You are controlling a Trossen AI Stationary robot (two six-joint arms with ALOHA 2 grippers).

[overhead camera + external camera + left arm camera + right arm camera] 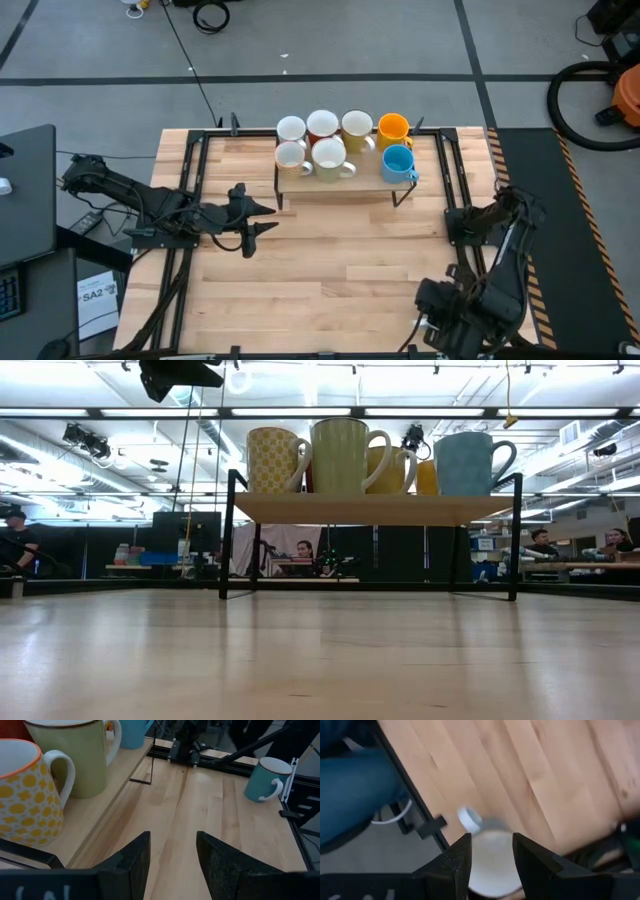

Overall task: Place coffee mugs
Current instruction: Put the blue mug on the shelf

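Observation:
Several coffee mugs (pixel 328 150) stand upright on a low wooden shelf (pixel 362 183) at the table's far middle, a light blue one (pixel 397 162) at its right end. Another light blue mug (pixel 264 780) with a white inside stands upright on the table by the near right corner. My right gripper (pixel 491 840) points down above this mug (pixel 492 865), open, one finger on either side of its mouth and clear of it. In the high view my right arm (pixel 470 300) hides that mug. My left gripper (pixel 266 218) hovers open just left of the shelf, nothing between its fingers (pixel 172 837).
Black frame rails (pixel 455 180) run along the table's sides. Bare wood (pixel 330 270) stretches from the shelf to the near edge. In the right wrist view a person's blue trousers (pixel 355 785) show just beyond the table edge. People sit in the room behind (pixel 303 550).

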